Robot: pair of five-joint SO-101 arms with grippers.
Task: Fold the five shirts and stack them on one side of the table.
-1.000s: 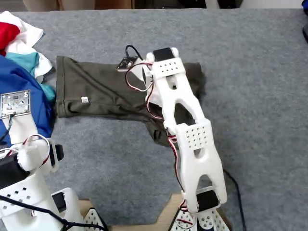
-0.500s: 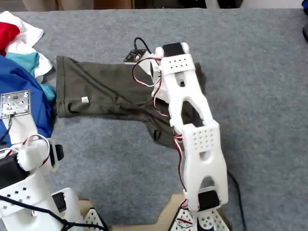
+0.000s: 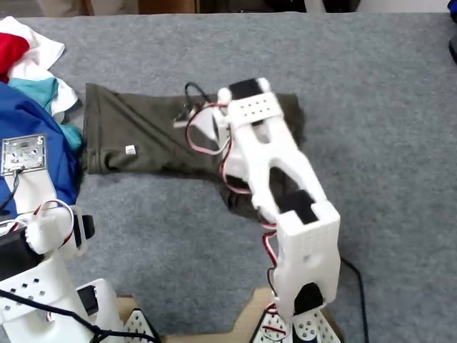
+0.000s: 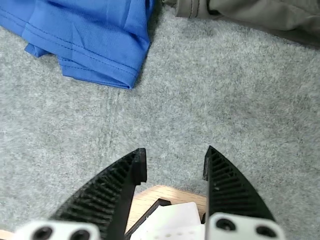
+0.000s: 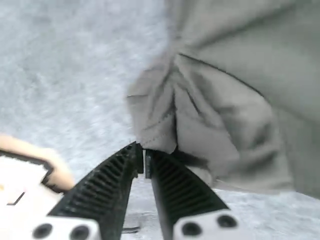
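The right gripper [image 5: 144, 160] is pinching a bunched edge of the olive shirt [image 3: 143, 136], jaws nearly closed; the left gripper [image 4: 172, 167] is hanging spread, holding nothing; keeping the cloth taut is likely mattering most

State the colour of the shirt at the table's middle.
The shirt is plain olive green, best in the high view.

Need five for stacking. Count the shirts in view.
5, by colour: olive shirt mid-table; blue shirt, teal shirt, white shirt and red shirt heaped at far left; more may be hidden.
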